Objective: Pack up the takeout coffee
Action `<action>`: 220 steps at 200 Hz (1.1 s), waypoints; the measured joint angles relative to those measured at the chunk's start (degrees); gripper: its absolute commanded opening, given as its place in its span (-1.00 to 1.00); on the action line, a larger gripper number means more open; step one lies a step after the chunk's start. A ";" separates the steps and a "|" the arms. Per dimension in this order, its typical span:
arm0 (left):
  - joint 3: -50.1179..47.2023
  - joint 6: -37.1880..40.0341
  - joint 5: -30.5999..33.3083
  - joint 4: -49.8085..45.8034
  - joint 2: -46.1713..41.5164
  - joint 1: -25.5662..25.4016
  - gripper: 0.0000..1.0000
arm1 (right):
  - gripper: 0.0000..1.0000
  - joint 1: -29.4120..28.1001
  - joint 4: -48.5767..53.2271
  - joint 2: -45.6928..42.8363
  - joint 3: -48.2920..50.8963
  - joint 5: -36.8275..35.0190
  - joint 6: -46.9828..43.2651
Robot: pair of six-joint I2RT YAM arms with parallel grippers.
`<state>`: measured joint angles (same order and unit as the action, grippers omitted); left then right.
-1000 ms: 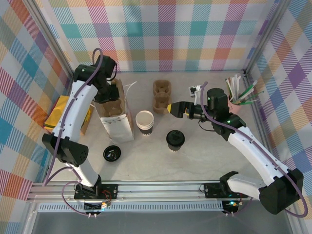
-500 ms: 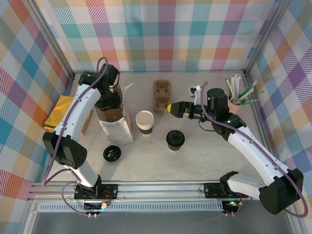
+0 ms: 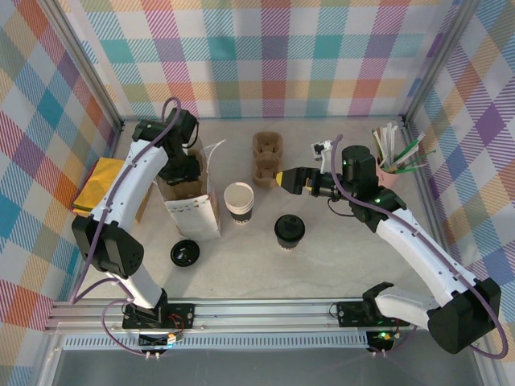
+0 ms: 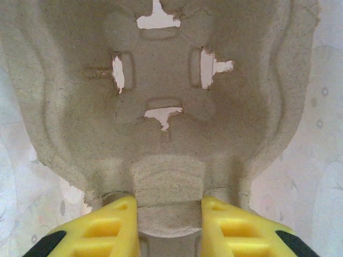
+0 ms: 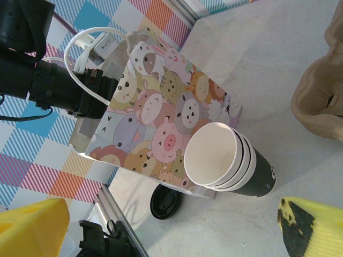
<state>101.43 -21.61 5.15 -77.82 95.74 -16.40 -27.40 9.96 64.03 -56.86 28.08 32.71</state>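
Left end effector point(image 4: 169, 214) (clamping pulp carrier point(image 4: 161, 80)) sank into bag point(image 3: 197, 213).

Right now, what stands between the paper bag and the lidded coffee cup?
In the top view, a stack of open white cups stands between the paper bag and the lidded coffee cup.

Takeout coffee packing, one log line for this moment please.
left gripper: shut on pulp carrier, in paper bag | right gripper: open, hovering | takeout coffee: on table, unpacked
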 measured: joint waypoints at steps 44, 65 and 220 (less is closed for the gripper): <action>-0.09 0.02 -0.02 0.20 1.07 0.02 -0.46 | 0.98 0.00 0.04 -0.02 -0.02 -0.44 -0.04; -1.42 0.00 -0.04 0.96 1.27 0.02 -0.46 | 0.98 0.00 0.07 -0.02 -0.02 -0.61 -0.17; -9.86 0.00 -0.15 5.90 3.32 0.02 -0.46 | 0.98 0.00 0.26 -0.04 0.00 -0.68 -0.22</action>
<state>91.57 -21.61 4.99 -71.92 99.07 -16.38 -27.40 10.22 63.99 -56.86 27.40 32.49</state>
